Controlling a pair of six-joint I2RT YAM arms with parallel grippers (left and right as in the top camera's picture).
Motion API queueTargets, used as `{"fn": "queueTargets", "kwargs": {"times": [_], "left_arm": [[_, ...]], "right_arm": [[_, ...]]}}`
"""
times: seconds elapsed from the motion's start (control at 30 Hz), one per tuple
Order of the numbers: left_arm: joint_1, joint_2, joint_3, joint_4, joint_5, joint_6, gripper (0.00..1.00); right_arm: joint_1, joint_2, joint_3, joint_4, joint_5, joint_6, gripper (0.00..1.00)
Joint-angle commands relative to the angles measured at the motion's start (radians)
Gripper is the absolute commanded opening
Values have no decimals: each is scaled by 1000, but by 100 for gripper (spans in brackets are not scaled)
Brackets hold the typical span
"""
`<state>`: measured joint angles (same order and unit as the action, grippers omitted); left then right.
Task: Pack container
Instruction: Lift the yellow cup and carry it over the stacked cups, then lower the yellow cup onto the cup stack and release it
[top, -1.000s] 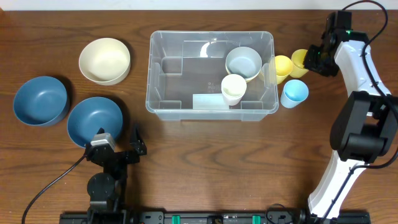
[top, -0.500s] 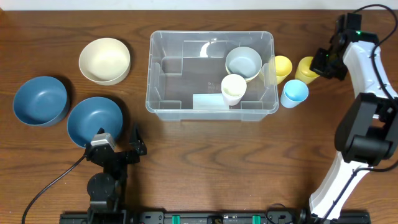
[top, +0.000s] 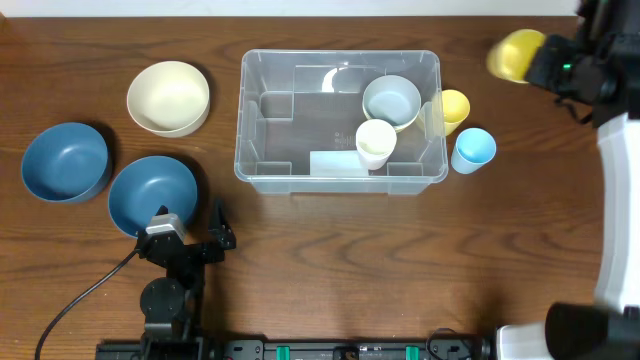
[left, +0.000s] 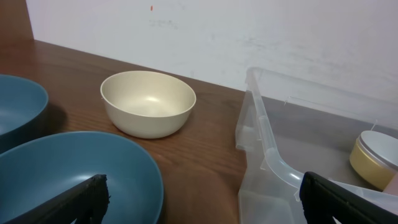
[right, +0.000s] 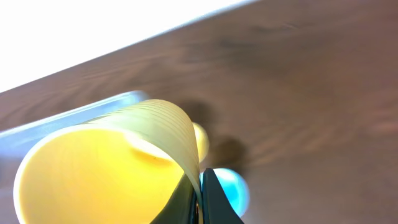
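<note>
Container (top: 340, 115) sits at the middle of the worktop (top: 330, 280), and the danger gathers at its right wall. Beyond that wall and further back, clear of the worktop, the right tool (right: 200, 193) is pinched tight on the thin wall of a held yellow cup (right: 106, 162), which hangs tilted. A pinch on one side of a rim looks a slim hold, so the cup could swivel or slip on its way across. Brought in low, it might clip the container's rim or topple the cups standing beside it. Dropped onto what is already inside, it may tip rather than nest.

Counted outward:
- One container.
- Inside it, at its right end, one small pale bowl (top: 391, 100) and one cream cup (top: 376, 143).
- Just outside its right wall, one standing yellow cup (top: 455, 105) and one light blue cup (top: 473, 150).
- Left of the container, three bowls: one cream bowl (top: 168, 97), a near blue bowl (top: 152, 193) and a far blue bowl (top: 65, 162).

The left tool (left: 202, 186) hovers by the near blue bowl, fingers spread wide, holding nothing.
</note>
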<state>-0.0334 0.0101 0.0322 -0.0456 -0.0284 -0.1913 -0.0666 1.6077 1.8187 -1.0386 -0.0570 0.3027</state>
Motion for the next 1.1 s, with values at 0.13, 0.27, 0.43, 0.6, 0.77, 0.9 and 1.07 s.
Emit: {"fn": "queueTargets", "kwargs": {"times": [0.13,0.27,0.43,0.6,0.77,0.9,1.07], "left_arm": [[4,-6,-28,-26,-2,-9,98],[4,-6,-28,-26,-2,-9,98],[4,-6,-28,-26,-2,-9,98],[4,-6,-28,-26,-2,-9,98],[4,-6,-28,-26,-2,-9,98],[4,-6,-28,-26,-2,-9,98],[4,-6,-28,-26,-2,-9,98]], "right_arm": [[258,24,-19,-32,-21,-11,1],[371,60,-49,-33,32,0,1],[444,119,-89,-29,61,19,1],[458,160,-146,-27,61,46,1],[458,162,-224,3,61,49,1],[457,162,-287,69,61,48,48],[456,162,-304,131,61,2,72]]}}
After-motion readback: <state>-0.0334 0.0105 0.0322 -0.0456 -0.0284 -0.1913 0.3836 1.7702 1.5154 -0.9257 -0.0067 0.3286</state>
